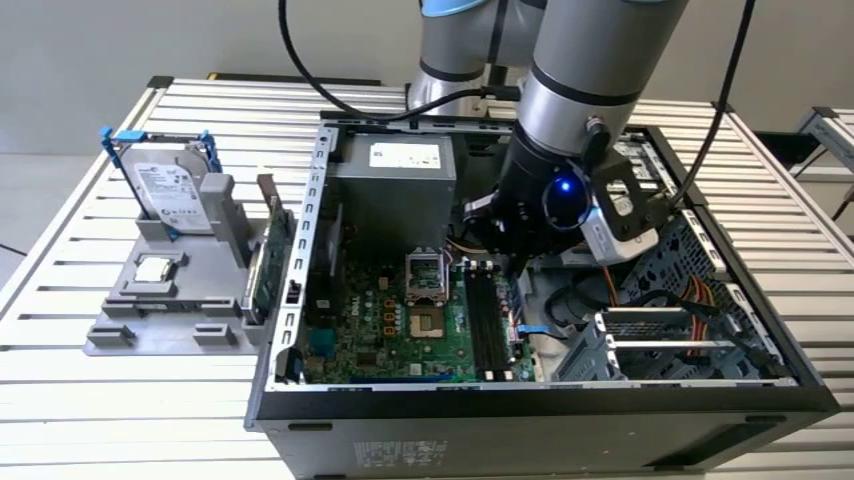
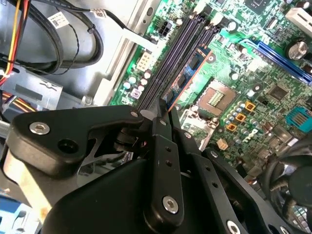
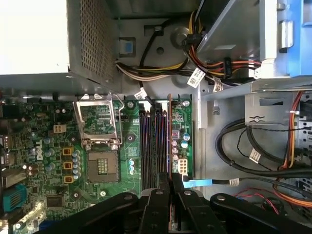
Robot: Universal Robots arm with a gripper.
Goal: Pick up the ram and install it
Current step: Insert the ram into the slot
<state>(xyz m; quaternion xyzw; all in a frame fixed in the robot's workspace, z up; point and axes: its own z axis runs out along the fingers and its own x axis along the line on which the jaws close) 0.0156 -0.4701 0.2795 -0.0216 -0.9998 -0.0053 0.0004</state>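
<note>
The ram (image 3: 169, 136) is a thin stick seen edge-on, standing on its long edge between my fingertips; in the second wrist view the ram (image 2: 187, 78) runs along the dark memory slots (image 2: 170, 58). My gripper (image 3: 170, 192) is shut on the middle of it, deep inside the open computer case. The stick lines up with the slot nearest the cable side of the memory slots (image 3: 151, 146). I cannot tell whether it touches the slot. In the exterior view my gripper (image 1: 514, 262) hangs just above the far end of the memory slots (image 1: 483, 320).
The open processor socket (image 3: 101, 163) lies beside the slots, the grey power supply (image 1: 394, 165) behind them. Cable bundles (image 3: 243, 146) and a drive cage (image 1: 667, 340) crowd the other side. Outside the case a grey holder (image 1: 107, 335) carries a hard drive (image 1: 174, 195), a silver chip (image 1: 156, 268) and a green card (image 1: 274, 265).
</note>
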